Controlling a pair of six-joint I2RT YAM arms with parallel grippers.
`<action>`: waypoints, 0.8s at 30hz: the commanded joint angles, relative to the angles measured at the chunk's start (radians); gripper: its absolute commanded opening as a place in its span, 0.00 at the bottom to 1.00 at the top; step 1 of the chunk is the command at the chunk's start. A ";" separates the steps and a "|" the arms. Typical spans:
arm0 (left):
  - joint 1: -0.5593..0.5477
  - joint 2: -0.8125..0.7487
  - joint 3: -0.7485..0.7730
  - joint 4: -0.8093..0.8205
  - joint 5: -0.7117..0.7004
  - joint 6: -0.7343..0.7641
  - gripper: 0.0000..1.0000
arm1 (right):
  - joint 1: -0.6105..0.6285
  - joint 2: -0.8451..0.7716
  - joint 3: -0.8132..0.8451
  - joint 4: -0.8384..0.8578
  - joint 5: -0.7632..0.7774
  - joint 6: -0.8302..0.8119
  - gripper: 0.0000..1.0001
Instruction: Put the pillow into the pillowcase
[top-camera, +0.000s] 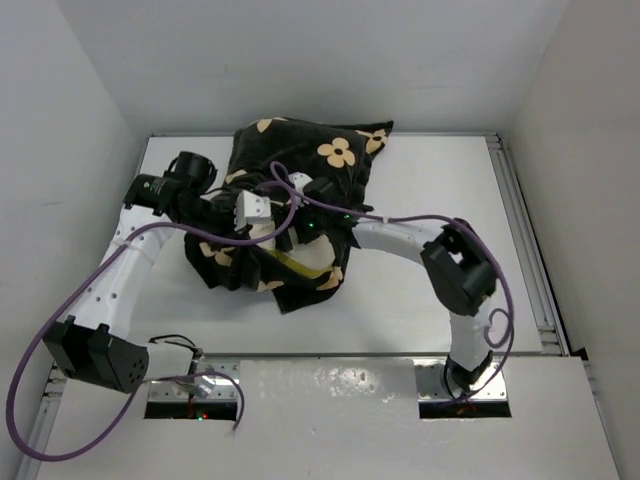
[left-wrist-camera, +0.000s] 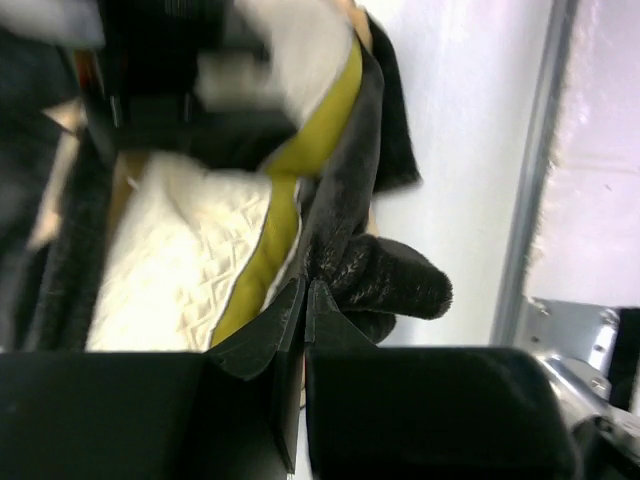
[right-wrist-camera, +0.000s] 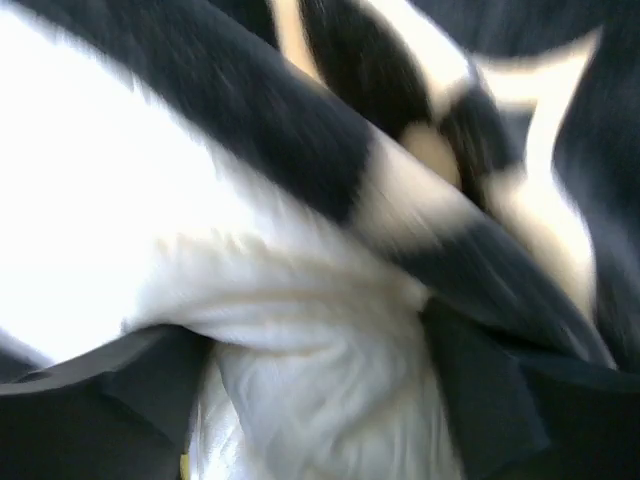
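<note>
Two arms meet at the pillowcase in the middle of the table. I read the left gripper clamped on its black edge, beside the pillow lying partly inside. The right gripper stands spread, with pillow cloth between its fingers.

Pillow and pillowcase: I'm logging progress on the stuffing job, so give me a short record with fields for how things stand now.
pillow: cream, quilted, yellow piping; mostly covered, one end showing at the opening
pillowcase: black with tan flowers, bunched mid-table
left jaws: shut, apparently pinching the pillowcase's edge beside the pillow
right jaws: spread wide, pillow fabric between them
table: white
left to do: cover the exposed end
</note>
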 joint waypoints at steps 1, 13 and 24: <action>0.027 -0.110 -0.086 0.066 0.053 0.034 0.00 | -0.049 -0.158 -0.190 -0.005 -0.083 -0.033 0.99; 0.057 -0.171 -0.353 0.000 -0.102 0.376 0.00 | -0.029 -0.532 -0.502 0.286 -0.319 -0.024 0.03; 0.004 -0.234 -0.363 -0.002 -0.082 0.375 0.00 | 0.094 -0.185 -0.318 0.566 -0.509 0.168 0.78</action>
